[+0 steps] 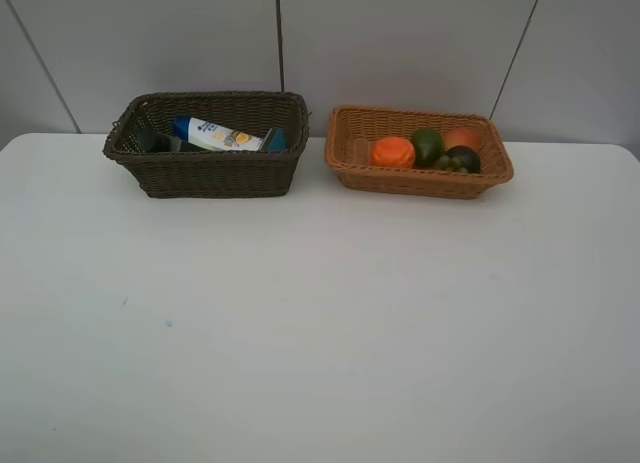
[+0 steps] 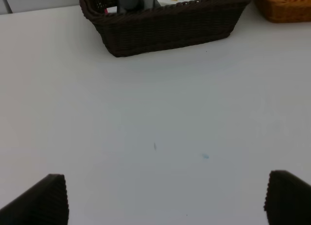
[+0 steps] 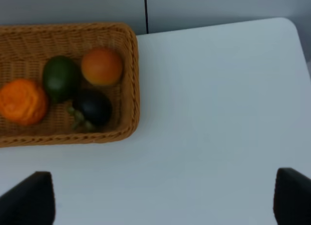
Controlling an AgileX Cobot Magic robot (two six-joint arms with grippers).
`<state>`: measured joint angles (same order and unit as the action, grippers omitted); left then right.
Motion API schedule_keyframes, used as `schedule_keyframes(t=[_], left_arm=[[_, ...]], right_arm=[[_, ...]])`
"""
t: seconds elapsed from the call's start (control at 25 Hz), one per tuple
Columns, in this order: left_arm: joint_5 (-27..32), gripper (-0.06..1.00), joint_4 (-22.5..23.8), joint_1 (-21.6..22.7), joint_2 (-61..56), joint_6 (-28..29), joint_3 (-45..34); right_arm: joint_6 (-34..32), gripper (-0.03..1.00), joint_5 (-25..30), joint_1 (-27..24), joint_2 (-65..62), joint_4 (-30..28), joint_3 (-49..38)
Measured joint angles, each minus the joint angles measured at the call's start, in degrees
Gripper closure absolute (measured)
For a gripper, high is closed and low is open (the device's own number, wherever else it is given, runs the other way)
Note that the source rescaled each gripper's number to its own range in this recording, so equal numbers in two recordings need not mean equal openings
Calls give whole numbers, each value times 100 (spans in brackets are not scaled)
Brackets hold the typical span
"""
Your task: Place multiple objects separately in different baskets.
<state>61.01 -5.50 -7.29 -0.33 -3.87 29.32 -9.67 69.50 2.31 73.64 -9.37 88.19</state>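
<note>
The dark brown basket [image 1: 210, 175] stands at the back left and holds the white blue-capped bottle [image 1: 222, 135] and dark items [image 1: 150, 139]. In the left wrist view a pink marker tip [image 2: 111, 10] shows inside this basket [image 2: 165, 28]. To its right, the light tan basket [image 1: 420, 181] holds the orange [image 1: 393, 151], green citrus [image 1: 427, 143], peach [image 1: 462, 136] and mangosteen [image 1: 460, 160]. My left gripper [image 2: 165, 200] is open over bare table, well short of the dark basket. My right gripper [image 3: 163, 198] is open too, high over the table, well short of the tan basket. Neither holds anything.
The white table [image 1: 320, 323] reaches from the baskets to the front edge. A grey panelled wall [image 1: 400, 43] rises right behind the baskets. The table's rounded back right corner [image 3: 286, 23] shows in the right wrist view.
</note>
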Motion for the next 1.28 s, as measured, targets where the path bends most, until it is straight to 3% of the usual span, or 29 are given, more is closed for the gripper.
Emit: schedule_keyframes(t=[0.44,0.72,1.0,1.28], left_arm=[[0,-5,5,0,0,0,0],[0,-5,5,0,0,0,0],[0,-5,5,0,0,0,0],[0,-5,5,0,0,0,0]], right_arm=[[0,-3,58,0,-3679,-90,-2827],[0,-3,-260,0,-5807,-9,-4584],[62,-3,-302,0,-7088,219,-5540],[128,-3,-524,0,-7385,219,-5757]])
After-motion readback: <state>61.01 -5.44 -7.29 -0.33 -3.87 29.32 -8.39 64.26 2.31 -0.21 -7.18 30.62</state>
